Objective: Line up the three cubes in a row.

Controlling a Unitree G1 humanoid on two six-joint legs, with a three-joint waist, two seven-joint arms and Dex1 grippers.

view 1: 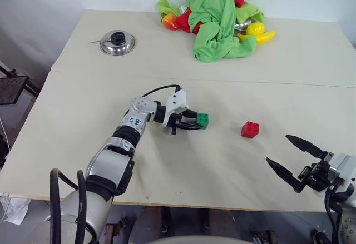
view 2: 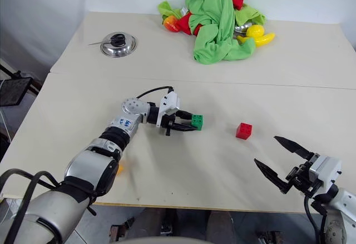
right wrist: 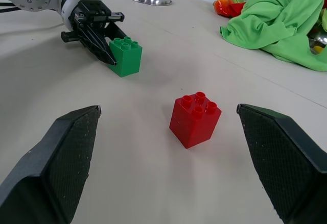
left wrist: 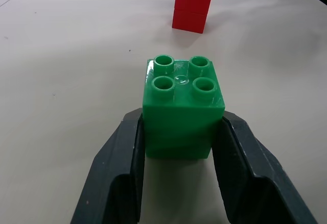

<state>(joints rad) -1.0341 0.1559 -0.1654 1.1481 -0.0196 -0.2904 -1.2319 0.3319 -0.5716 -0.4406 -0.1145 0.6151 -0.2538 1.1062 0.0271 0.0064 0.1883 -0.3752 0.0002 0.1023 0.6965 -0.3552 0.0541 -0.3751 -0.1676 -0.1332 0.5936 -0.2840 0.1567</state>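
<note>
Green cube (left wrist: 182,109) pinched in left gripper (view 1: 192,124) mid-table, red cube (view 1: 250,129) nearby; right gripper (view 1: 293,160) spread wide, empty.

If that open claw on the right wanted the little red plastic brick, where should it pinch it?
Probably across two opposite flat side walls of the red plastic studded brick, coming in low and level from the right gripper's side. It stands upright and alone on the table, studs on top, and sits ahead of the spread fingers.
</note>
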